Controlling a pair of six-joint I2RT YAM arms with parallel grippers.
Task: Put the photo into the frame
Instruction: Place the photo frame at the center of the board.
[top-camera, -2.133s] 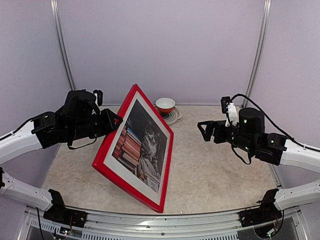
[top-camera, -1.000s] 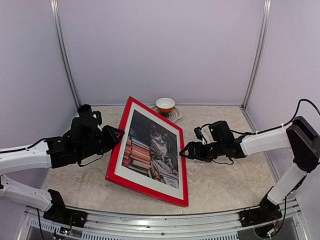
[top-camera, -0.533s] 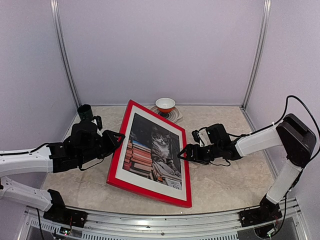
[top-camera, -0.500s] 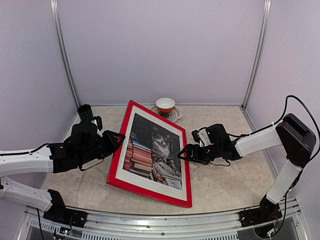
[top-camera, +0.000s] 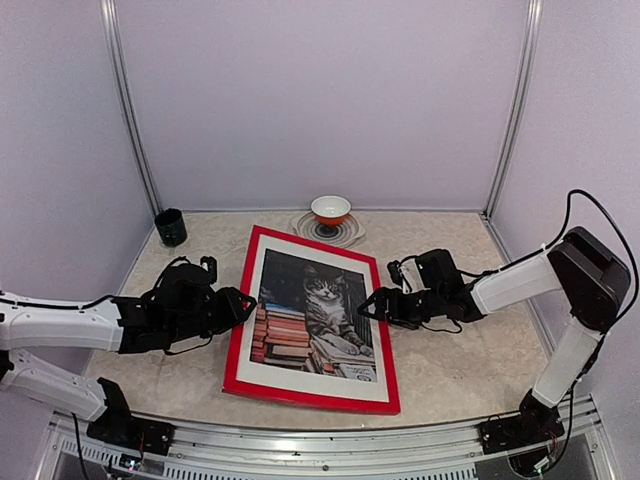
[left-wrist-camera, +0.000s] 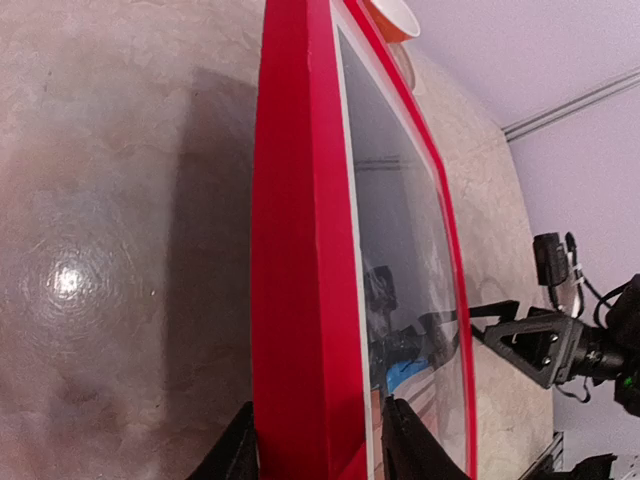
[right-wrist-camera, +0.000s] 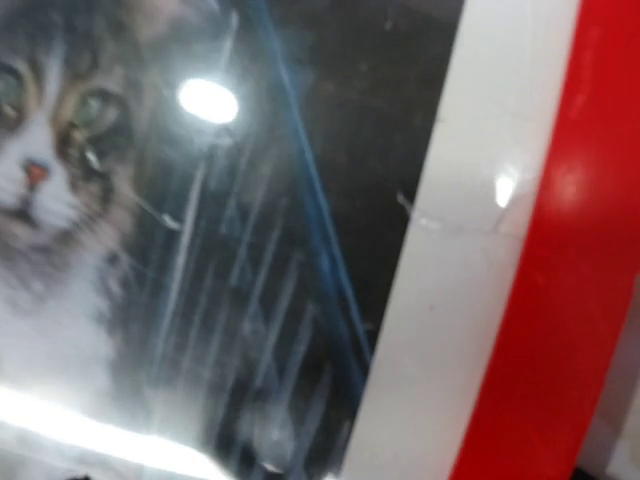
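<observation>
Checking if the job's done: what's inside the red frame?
Inside the frame, a white mat border surrounds the photo of a cat with books. Any backing behind the photo is covered.

- Left arm (top-camera: 70, 325): is lying low and outstretched; left gripper (top-camera: 240, 305) is straddling the left edge of the frame (top-camera: 310, 398).
- Right arm (top-camera: 510, 283): is lying outstretched; right gripper (top-camera: 368, 304) is sitting at the frame's right edge, jaws spread wide.
</observation>
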